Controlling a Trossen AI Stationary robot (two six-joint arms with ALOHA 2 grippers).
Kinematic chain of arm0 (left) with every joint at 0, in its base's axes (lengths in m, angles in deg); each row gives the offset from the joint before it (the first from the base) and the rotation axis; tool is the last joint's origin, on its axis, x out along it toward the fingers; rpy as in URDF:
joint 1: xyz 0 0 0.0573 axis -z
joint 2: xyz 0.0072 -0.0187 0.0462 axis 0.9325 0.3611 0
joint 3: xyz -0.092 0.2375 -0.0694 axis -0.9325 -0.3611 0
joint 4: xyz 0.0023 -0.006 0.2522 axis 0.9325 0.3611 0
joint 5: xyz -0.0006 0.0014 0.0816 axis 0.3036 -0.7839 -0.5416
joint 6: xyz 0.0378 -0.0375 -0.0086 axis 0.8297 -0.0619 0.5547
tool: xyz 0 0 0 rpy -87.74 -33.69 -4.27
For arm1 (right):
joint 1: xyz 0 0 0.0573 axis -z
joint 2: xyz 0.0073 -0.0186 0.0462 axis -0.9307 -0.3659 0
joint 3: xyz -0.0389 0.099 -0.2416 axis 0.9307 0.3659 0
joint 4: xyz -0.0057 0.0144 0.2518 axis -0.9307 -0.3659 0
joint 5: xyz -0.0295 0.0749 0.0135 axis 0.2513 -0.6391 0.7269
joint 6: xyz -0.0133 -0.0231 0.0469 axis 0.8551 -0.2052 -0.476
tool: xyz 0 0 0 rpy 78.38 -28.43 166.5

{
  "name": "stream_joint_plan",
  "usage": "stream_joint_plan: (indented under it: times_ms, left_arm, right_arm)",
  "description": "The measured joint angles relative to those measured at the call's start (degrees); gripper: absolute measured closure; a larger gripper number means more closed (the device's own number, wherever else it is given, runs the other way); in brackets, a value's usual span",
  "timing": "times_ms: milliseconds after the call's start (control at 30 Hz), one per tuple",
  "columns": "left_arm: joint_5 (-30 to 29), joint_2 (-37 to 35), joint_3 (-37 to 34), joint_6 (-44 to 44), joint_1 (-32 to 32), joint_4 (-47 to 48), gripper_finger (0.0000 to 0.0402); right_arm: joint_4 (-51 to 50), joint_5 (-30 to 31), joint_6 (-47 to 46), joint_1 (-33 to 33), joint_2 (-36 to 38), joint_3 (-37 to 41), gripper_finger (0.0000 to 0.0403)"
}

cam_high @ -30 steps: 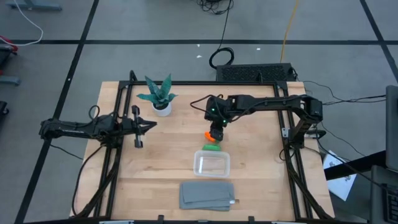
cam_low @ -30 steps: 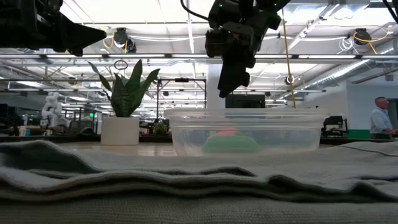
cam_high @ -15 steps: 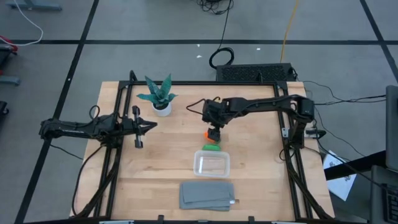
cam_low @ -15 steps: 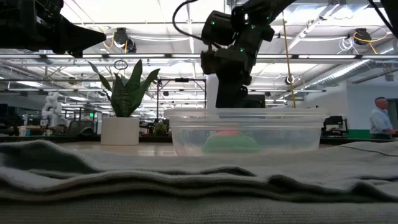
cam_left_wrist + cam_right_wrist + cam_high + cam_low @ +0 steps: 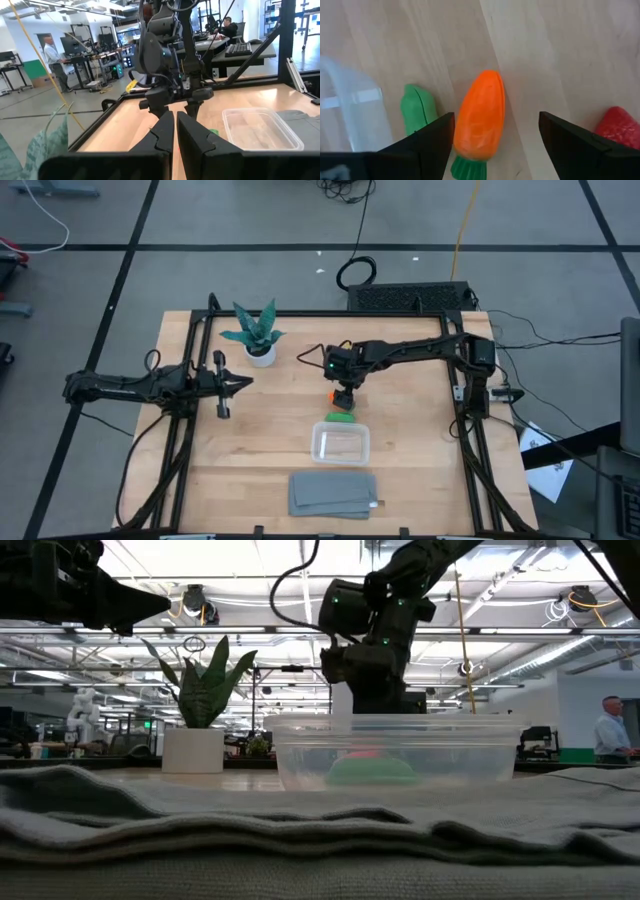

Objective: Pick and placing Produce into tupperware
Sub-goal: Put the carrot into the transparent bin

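The orange carrot [image 5: 480, 115] with its green tip lies on the wood just beyond the clear tub [image 5: 340, 443]. The green pod [image 5: 418, 110] lies beside it, next to the tub's far wall. The red berry [image 5: 617, 127] lies on the carrot's other side. My right gripper [image 5: 342, 392] is low over the carrot and open. Its fingers [image 5: 427, 145] stand on either side of the carrot, which lies nearer one of them, and they touch nothing. My left gripper [image 5: 240, 380] is shut and empty, raised at the table's left.
A teal-leaved plant in a white pot [image 5: 258, 338] stands at the far left of the work area. A folded grey cloth [image 5: 333, 493] lies at the near edge, in front of the tub. Bare wood lies left and right of the tub.
My right gripper has come down from above the tub's height to just over the carrot, shifting a little toward the near left. Carrot, pod and tub have stayed in place.
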Motion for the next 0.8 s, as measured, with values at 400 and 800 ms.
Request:
stream_joint_plan:
  times_ms: [400,800]
  left_arm:
    - [0.02,-0.01,0.0,-0.06,-0.01,0.31,0.0376]
    - [0.02,-0.01,0.0,-0.06,0.0,0.31,0.0376]
  right_arm:
    - [-0.9,0.04,0.15,0.0,-1.07,0.07,0.0117]
    - [3.28,0.04,0.46,-0.02,-1.07,4.66,0.0117]
